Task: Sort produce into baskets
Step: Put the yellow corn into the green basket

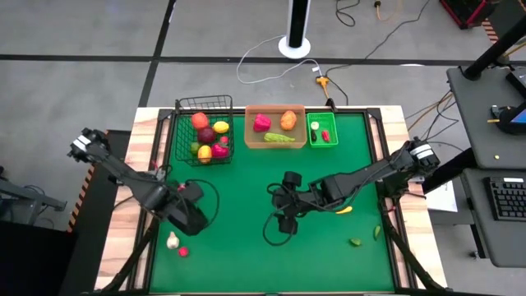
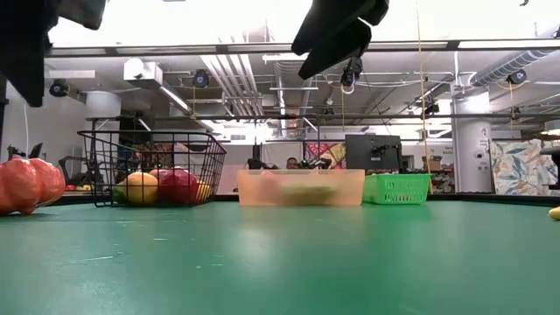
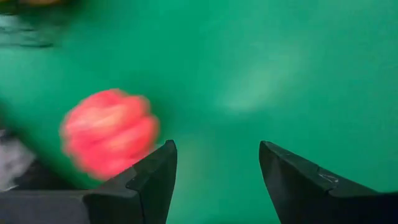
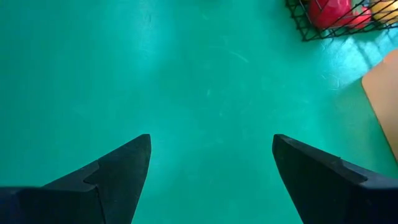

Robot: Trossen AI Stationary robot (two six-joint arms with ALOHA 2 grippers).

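Green table (image 1: 246, 189), left gripper (image 3: 214, 177) jaws parted near red fruit (image 3: 109, 132), right gripper (image 4: 211, 177) jaws wide, empty.

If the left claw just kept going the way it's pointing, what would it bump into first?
Probably just the green mat: between the left gripper's open fingers only bare mat shows. A red lumpy fruit sits just off to one side, apparently clear of the path, though depth is hard to judge.
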